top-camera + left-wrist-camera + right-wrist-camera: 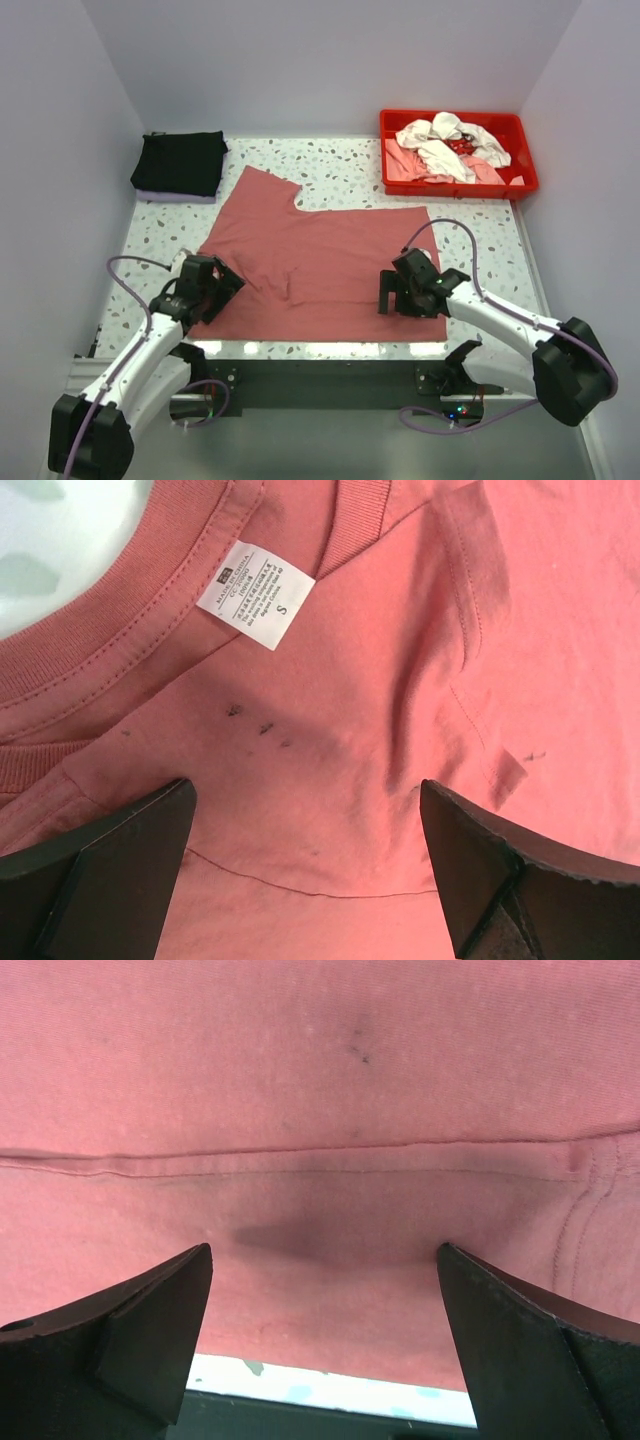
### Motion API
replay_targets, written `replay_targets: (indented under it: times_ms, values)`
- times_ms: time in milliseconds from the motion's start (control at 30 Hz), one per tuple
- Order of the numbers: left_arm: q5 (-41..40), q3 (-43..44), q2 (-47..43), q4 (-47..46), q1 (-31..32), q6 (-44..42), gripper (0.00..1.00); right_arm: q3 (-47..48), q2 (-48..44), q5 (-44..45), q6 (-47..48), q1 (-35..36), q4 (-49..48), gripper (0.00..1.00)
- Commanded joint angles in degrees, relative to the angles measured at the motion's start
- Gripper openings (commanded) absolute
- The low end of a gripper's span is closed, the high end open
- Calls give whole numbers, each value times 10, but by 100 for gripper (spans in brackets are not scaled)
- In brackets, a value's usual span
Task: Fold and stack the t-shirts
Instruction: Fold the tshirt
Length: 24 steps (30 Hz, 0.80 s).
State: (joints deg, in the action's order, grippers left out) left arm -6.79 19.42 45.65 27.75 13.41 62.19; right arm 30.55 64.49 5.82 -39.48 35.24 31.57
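My left gripper (305, 788) and right gripper (322, 1250) hover with jaws spread wide, holding nothing, over the near edge of the brick-red t-shirt (320, 260) spread out on the speckled table (350, 160). A black t-shirt (180, 162) lies folded at far left; white and pink t-shirts (450, 150) fill the red tray (450, 190).

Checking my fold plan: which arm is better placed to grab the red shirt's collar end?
Left. The open left gripper is over the collar and label of the brick-red t-shirt; the open right gripper is over the opposite hem.
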Motion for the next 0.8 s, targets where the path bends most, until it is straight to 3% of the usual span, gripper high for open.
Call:
replay_targets:
  times_ms: [0, 233, 433, 567, 767]
  values:
    - [-25, -4, -22, 111, 9, 42, 100, 19, -3, 8, -4, 4, 93, 99]
    - [-62, 39, -42, 186, 20, 83, 100, 92, -14, 11, 14, 4, 121, 99]
    - [-94, 111, -53, 191, 20, 55, 100, 144, -20, 35, 37, 4, 127, 99]
    - [-122, 178, -26, 151, 20, -4, 100, 180, -14, 74, 52, 3, 118, 99]
    - [-151, 304, 96, 52, 20, -85, 100, 232, 13, 121, 63, 0, 97, 99]
